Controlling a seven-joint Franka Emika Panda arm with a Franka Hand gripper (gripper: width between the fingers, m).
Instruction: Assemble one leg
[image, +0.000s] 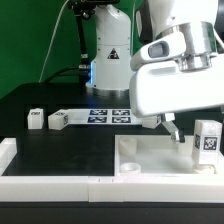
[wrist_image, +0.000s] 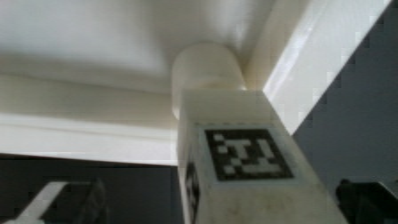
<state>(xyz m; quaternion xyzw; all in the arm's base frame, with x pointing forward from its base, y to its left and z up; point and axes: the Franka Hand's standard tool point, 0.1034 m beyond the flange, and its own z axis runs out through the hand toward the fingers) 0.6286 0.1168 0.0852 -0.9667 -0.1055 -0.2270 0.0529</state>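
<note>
One leg (image: 207, 140), a white post with a black-and-white tag, stands upright at a corner of the large white tray-like part (image: 150, 157) on the exterior view's right. My gripper (image: 190, 134) straddles it, jaws open. One finger (image: 171, 129) stands clearly apart from the leg; the other is hidden behind it. In the wrist view the leg (wrist_image: 240, 150) fills the middle, its square end against the tray part's round corner post. One finger (wrist_image: 59, 203) is off to one side with a dark gap, and the other (wrist_image: 365, 198) is close by the leg.
Two more legs (image: 36, 118) (image: 58, 119) lie on the black table at the exterior view's left. The marker board (image: 110, 113) lies beside them. White rails run along the front edge (image: 50, 186) and left (image: 8, 150). The arm's base (image: 108, 55) stands at the back.
</note>
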